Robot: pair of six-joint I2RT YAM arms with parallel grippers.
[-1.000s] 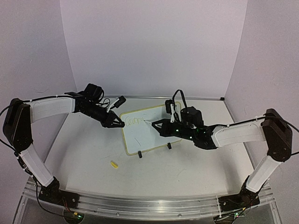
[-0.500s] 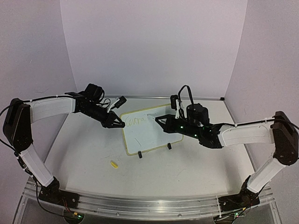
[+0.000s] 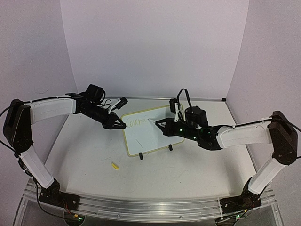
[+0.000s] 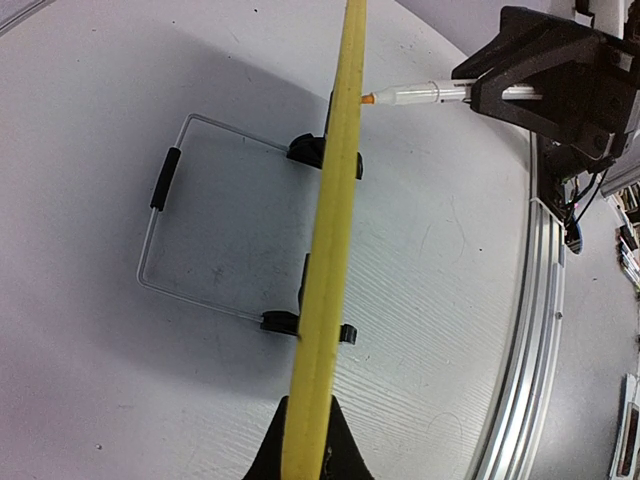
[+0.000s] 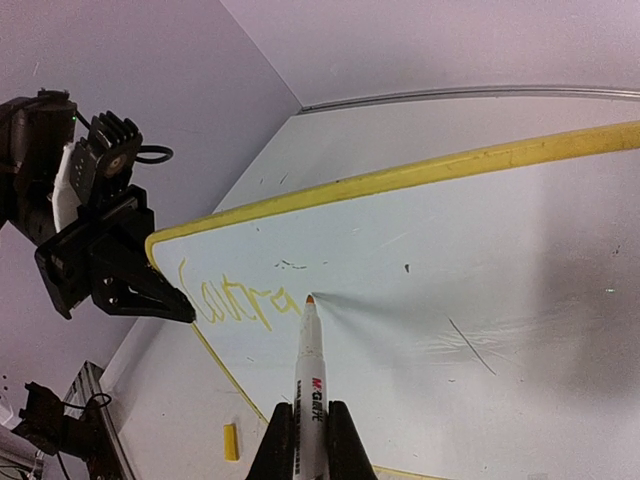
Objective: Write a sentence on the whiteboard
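Observation:
The whiteboard (image 3: 146,136), white with a yellow frame, stands tilted mid-table. My left gripper (image 3: 120,126) is shut on its left frame edge; the left wrist view shows the frame edge-on (image 4: 335,250) running out from between my left gripper's (image 4: 308,452) jaws. My right gripper (image 3: 161,124) is shut on a white marker (image 5: 309,375), seen from the side in the left wrist view (image 4: 420,93). The marker's orange tip touches the board face (image 5: 480,250) just right of the sentence (image 5: 237,306), one short yellow cursive word (image 3: 135,122) near the top left corner.
A small yellow cap (image 3: 114,165) lies on the table left of the board's near corner (image 5: 230,441). The board rests on two black clip feet (image 3: 140,156) and a wire stand (image 4: 165,230) behind it. An aluminium rail (image 3: 150,207) runs along the near table edge.
My right arm swung toward the back, then settled lower, leaving the marker tip a little to the right on the board. My left gripper has kept its hold unmoved.

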